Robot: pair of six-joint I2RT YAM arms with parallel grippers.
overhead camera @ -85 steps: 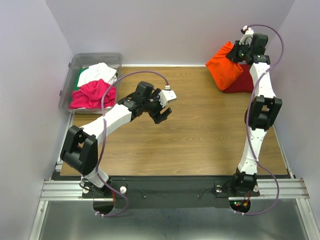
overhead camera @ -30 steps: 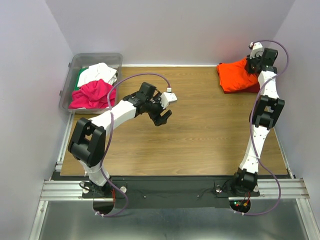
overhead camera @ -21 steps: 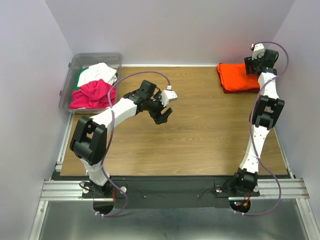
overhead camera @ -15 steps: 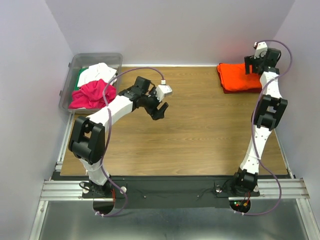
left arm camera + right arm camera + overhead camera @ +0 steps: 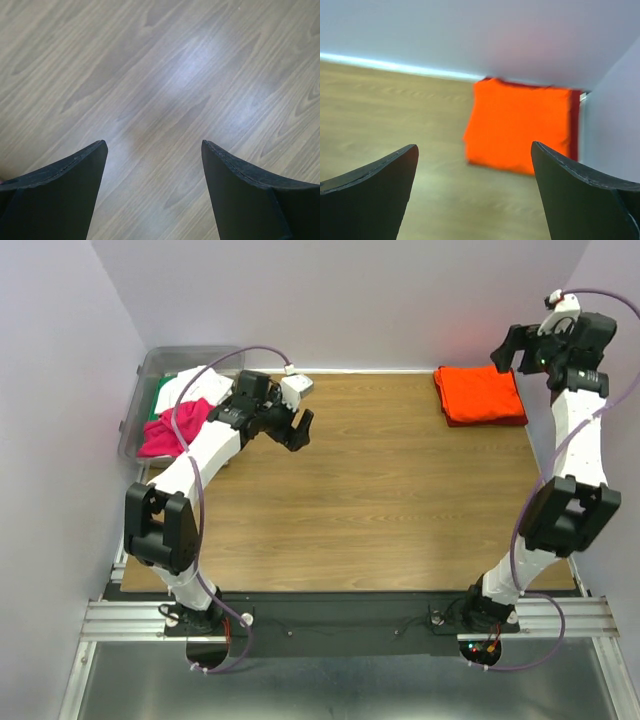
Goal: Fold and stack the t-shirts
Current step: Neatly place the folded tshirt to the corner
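The right arm has lifted up and back from the far right corner since a second ago, and the right gripper (image 5: pixel 512 346), then nearly closed at the cloth, now hangs above the wooden table (image 5: pixel 400 510) with its fingers spread wide and nothing between them. The orange t-shirt (image 5: pixel 480 393) it let go of lies flat as a folded rectangle in that corner, on top of the dark red t-shirt (image 5: pixel 487 423), which shows only as a thin edge. The left arm has swung over toward the far left, so the left gripper (image 5: pixel 298 428) now sits just beside the clear plastic bin (image 5: pixel 150 365), its fingers also wide apart and empty. The left wrist view gives only bare wood grain between the two dark fingers of the left gripper (image 5: pixel 153 142), with no sign of the bin that the overhead view shows close by. The right wrist view looks out between the fingers of the right gripper (image 5: pixel 473 146) at the orange t-shirt (image 5: pixel 520 125) and shows the dark red t-shirt (image 5: pixel 575 125) as a strip along its right side, next to the wall. The bin holds a crumpled magenta t-shirt (image 5: pixel 160 430) at its near end, a white t-shirt (image 5: pixel 185 388) behind it and a green t-shirt (image 5: pixel 160 397) at the left wall; the left arm crosses above part of them.
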